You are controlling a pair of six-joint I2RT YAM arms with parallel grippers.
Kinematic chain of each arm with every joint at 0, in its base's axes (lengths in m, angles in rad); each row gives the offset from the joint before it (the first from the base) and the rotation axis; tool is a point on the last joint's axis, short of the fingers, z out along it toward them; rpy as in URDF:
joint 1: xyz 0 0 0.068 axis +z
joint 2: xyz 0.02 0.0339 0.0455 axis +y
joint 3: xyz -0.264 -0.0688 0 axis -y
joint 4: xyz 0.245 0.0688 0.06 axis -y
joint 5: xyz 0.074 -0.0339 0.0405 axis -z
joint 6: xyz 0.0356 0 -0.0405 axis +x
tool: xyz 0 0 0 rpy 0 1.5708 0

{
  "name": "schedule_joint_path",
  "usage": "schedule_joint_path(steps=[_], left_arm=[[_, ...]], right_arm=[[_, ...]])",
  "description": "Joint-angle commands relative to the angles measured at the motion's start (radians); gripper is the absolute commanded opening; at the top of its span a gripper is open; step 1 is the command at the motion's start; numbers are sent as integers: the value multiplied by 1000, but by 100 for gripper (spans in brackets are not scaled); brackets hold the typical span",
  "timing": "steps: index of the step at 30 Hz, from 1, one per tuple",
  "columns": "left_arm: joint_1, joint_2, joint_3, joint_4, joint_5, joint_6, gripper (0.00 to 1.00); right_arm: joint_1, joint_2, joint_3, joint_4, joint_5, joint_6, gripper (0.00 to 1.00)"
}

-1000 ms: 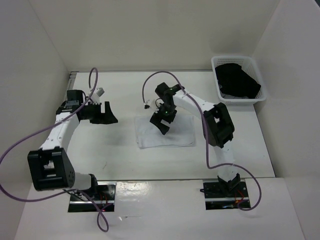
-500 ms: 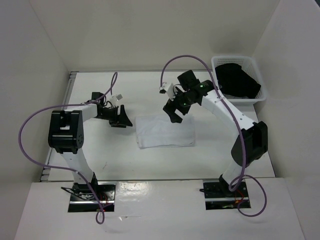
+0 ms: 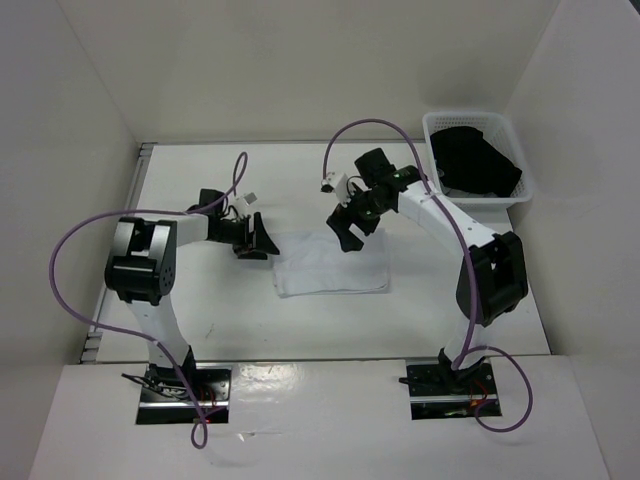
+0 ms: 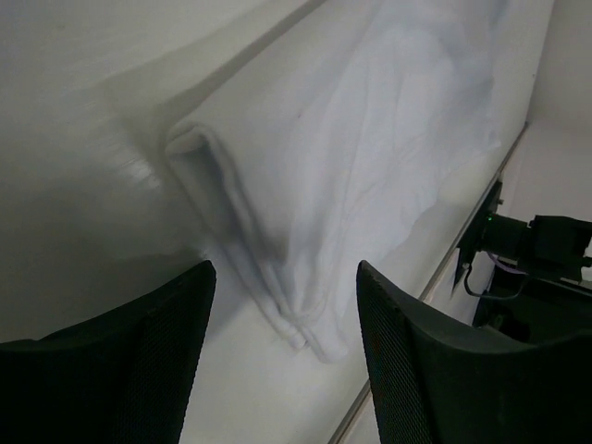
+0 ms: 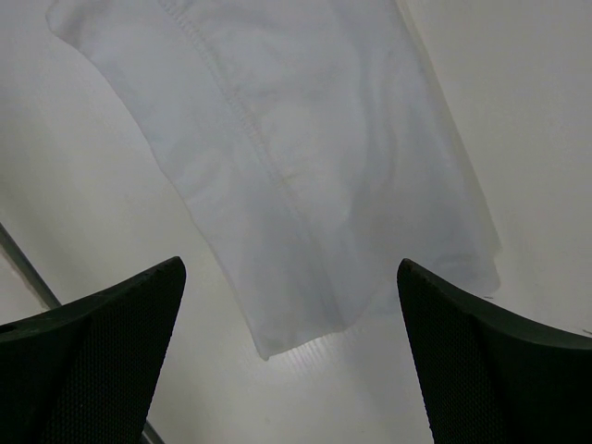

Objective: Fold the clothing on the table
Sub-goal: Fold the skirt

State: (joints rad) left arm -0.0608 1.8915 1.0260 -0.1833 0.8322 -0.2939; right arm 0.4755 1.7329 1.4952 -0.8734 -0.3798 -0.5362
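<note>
The clothing (image 3: 330,264) is a white garment lying as a flat folded rectangle in the middle of the table (image 3: 215,310). My left gripper (image 3: 258,240) sits low at its far left corner, open. In the left wrist view the layered folded corner of the clothing (image 4: 314,213) lies just ahead of the open left gripper (image 4: 285,277), untouched. My right gripper (image 3: 350,231) hovers over the far edge, open and empty. Seen from the right wrist, the clothing (image 5: 305,157) with a stitched seam lies below the wide right gripper (image 5: 289,277).
A white lattice basket (image 3: 436,150) holding a black garment (image 3: 480,160) stands at the back right corner. White walls enclose the table on the left, back and right. A metal rail (image 3: 142,165) runs along the left edge.
My left arm swung right to the clothing's left corner and its jaws narrowed a little. My right gripper lifted off the clothing and shifted toward its far edge.
</note>
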Motion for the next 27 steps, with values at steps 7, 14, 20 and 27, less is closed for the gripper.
schedule_joint_path(steps=[7,14,20,27], left_arm=[[-53,135,22,96,-54,-125,64],[-53,165,3,133,-96,-174,10],[-31,202,3,111,-77,-174,0],[13,202,-6,122,-68,-192,0]], right_arm=[[6,-18,-3,53,-57,21,99],[6,-27,-12,62,-67,21,99],[-35,-27,-43,131,-14,62,99],[-291,59,-30,154,-238,214,96]])
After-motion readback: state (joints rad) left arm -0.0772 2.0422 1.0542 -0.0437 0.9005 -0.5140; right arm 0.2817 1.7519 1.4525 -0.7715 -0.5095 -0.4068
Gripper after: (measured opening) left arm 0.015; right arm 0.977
